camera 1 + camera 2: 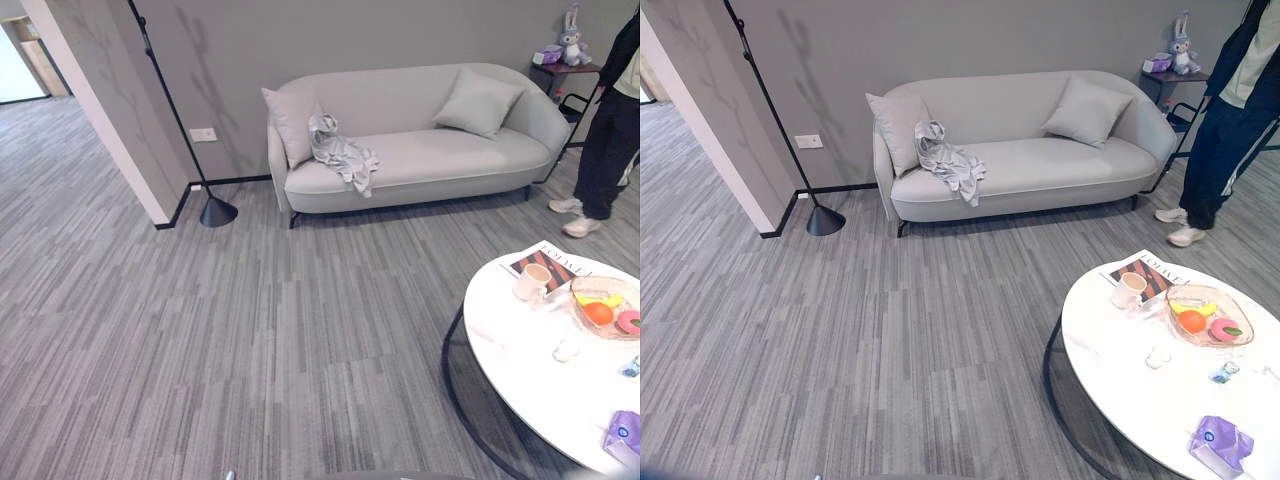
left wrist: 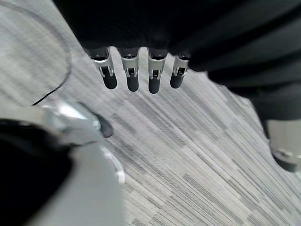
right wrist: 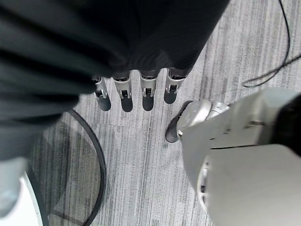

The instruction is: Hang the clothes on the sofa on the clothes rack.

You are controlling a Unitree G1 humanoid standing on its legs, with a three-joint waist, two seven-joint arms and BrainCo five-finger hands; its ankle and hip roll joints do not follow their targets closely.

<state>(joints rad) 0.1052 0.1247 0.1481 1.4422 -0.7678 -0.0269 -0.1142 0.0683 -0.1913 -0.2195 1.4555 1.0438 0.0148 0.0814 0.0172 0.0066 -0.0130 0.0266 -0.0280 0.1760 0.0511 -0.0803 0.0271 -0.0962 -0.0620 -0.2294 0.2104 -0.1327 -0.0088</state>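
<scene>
Both hands hang empty, fingers relaxed and straight: left hand (image 2: 131, 70), right hand (image 3: 134, 92), over carpet, since nothing's fetched yet. Your shirt (image 1: 340, 152) lies crumpled on the sofa (image 1: 450, 160), well ahead. That black pole (image 1: 170, 105) by the wall is possibly the rack.

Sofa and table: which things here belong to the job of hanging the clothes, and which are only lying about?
For the job: grey garment crumpled on the sofa; left hand and right hand, both open and holding nothing.

Lying about: two cushions, round white table with cup, fruit bowl, magazine; plush rabbit.
</scene>
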